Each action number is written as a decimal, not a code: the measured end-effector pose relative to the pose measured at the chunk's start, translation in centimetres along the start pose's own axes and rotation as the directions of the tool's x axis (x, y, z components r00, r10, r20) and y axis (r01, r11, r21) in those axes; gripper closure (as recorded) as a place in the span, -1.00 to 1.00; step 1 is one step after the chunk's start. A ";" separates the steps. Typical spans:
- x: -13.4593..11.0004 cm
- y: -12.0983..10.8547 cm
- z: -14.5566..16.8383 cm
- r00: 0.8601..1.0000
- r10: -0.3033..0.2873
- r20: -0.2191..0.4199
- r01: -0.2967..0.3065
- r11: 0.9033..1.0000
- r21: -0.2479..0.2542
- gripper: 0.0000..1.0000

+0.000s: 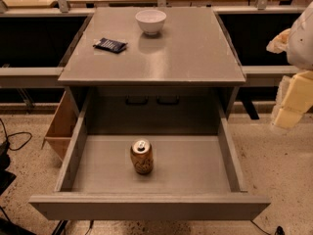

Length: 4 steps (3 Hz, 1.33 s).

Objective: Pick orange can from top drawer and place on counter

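Note:
The orange can [142,156] stands upright on the flat bottom of the open top drawer [195,168], a little left of its middle, silver top with pull tab facing up. The grey counter [161,53] lies above and behind the drawer. My gripper [292,102] shows as pale cream and white parts at the right edge of the view. It is to the right of the cabinet, outside the drawer, well apart from the can and higher than it. It holds nothing that I can see.
A white bowl [151,21] stands at the back of the counter and a dark blue packet [110,44] lies at its left. A grey panel with two dark handles [151,101] sits behind the drawer. A brown box [61,126] stands on the floor at left.

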<state>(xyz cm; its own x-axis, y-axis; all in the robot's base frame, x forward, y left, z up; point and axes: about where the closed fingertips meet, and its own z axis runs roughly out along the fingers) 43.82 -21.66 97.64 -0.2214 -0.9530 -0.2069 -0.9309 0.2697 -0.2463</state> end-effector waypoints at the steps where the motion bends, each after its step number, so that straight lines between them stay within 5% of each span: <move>1: 0.0 0.0 0.0 1.000 0.000 0.000 0.000 1.000 0.000 -1.00; 2: -0.2 0.1 0.9 0.999 0.010 0.036 -0.010 1.000 -0.002 -1.00; 3: -0.8 1.0 6.4 0.986 0.049 0.158 -0.038 0.997 -0.069 -1.00; 4: -2.9 2.2 12.5 0.938 0.138 0.319 -0.095 0.984 -0.148 -1.00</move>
<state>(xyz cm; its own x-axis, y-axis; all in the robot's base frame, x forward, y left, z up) 46.04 -16.61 85.82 -0.2436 -0.8122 -0.5301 -0.9385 0.3353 -0.0824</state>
